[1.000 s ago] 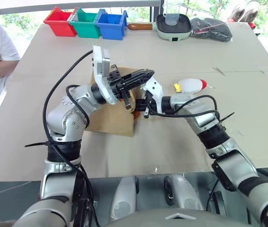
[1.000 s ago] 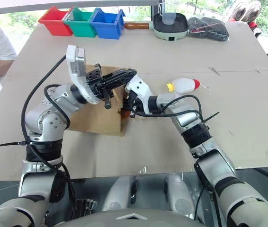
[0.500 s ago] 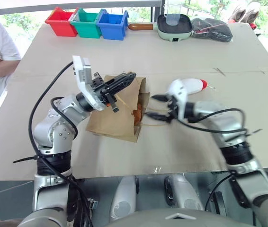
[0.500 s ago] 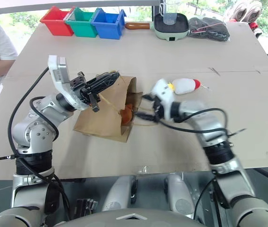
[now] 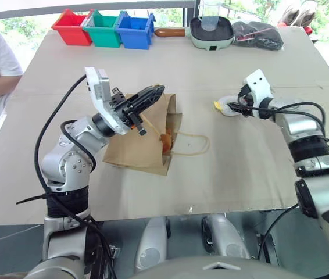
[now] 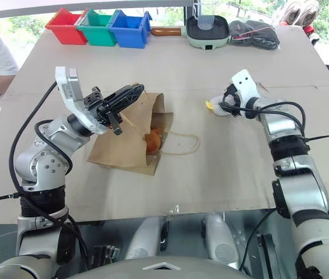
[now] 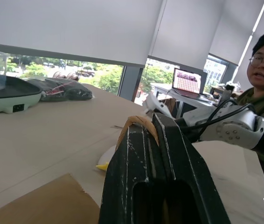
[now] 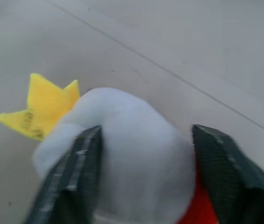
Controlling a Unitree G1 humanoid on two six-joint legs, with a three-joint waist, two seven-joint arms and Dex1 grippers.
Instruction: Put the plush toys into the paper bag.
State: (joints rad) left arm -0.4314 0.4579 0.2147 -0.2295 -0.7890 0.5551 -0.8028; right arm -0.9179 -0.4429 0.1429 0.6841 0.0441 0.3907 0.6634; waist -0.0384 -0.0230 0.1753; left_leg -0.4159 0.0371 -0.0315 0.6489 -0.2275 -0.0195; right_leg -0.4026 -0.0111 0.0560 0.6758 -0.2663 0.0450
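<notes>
Beige cardboard (image 5: 153, 70) is spread beneath a creased kraft paper bag (image 5: 135, 148). Its twisted loop handle (image 7: 136, 122) is pinched in the left gripper (image 5: 153, 93). Right of the bag, a fuzzy white oval toy (image 8: 122, 154) is straddled by the right gripper (image 8: 141, 172), jaws apart.

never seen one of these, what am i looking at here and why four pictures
It is a two-armed robot at a table. Two pictures come from cameras in its head, two from cameras on its wrists. The left pincer is shut on a handle of the paper bag, holding its mouth up; an orange plush toy sits inside. The right pincer has its fingers on either side of a white plush toy lying on the table. Coloured bins and a pan stand at the far edge.
</notes>
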